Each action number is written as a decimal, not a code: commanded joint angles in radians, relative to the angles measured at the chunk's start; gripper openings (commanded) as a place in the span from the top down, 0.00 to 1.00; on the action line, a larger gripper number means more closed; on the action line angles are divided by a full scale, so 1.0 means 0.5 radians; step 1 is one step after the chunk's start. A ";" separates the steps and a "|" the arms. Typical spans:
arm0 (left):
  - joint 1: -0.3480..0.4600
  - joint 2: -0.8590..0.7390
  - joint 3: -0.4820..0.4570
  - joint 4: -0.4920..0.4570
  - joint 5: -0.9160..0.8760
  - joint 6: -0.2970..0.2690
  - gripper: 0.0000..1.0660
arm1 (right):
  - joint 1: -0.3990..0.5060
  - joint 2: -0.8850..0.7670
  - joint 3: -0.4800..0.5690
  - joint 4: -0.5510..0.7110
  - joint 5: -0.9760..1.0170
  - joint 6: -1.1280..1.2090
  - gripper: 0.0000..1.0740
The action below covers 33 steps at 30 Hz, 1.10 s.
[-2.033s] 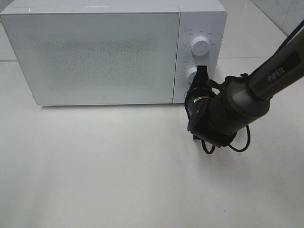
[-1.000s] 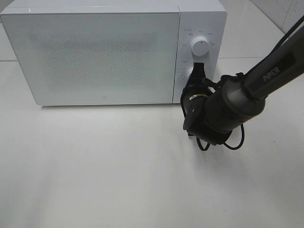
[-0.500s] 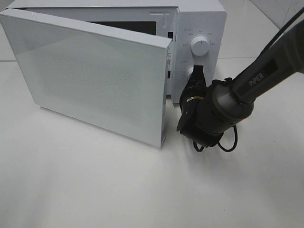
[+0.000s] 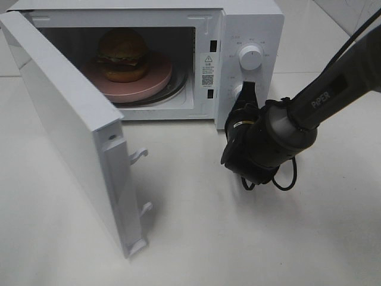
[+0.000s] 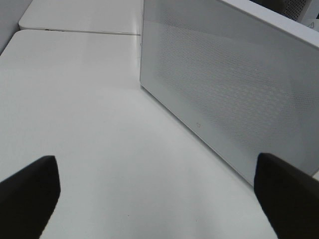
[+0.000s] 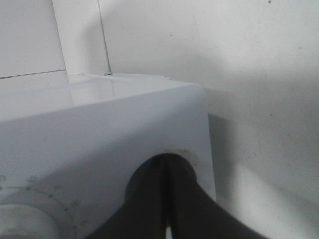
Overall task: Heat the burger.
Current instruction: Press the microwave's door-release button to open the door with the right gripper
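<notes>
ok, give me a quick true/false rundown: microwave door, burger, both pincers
1. The microwave door is shut. False: it stands swung wide open.
2. The burger sits on a pink plate inside the microwave. True.
3. The right pincer is shut, its tip at the lower knob. True.
4. The left pincer holds the burger. False: it is open and empty, facing the door's outer side.
5. The upper knob is covered by the arm. False: it is in plain view.
</notes>
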 commanded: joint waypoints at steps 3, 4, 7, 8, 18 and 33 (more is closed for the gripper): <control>0.010 -0.018 0.000 -0.014 -0.024 -0.006 0.08 | -0.092 -0.032 -0.150 -0.260 -0.326 -0.026 1.00; 0.010 -0.018 0.000 -0.014 -0.024 -0.006 0.08 | -0.092 -0.046 -0.142 -0.258 -0.290 -0.030 1.00; 0.010 -0.018 0.000 -0.014 -0.024 -0.006 0.08 | -0.092 -0.048 -0.130 -0.258 -0.282 -0.064 1.00; 0.010 -0.018 0.000 -0.014 -0.024 -0.006 0.08 | -0.092 -0.048 -0.130 -0.258 -0.282 -0.064 1.00; 0.010 -0.018 0.000 -0.014 -0.024 -0.006 0.08 | -0.044 -0.072 -0.062 -0.228 -0.160 -0.074 1.00; 0.010 -0.018 0.000 -0.016 -0.024 -0.006 0.08 | 0.024 -0.250 0.190 -0.166 0.258 -0.266 1.00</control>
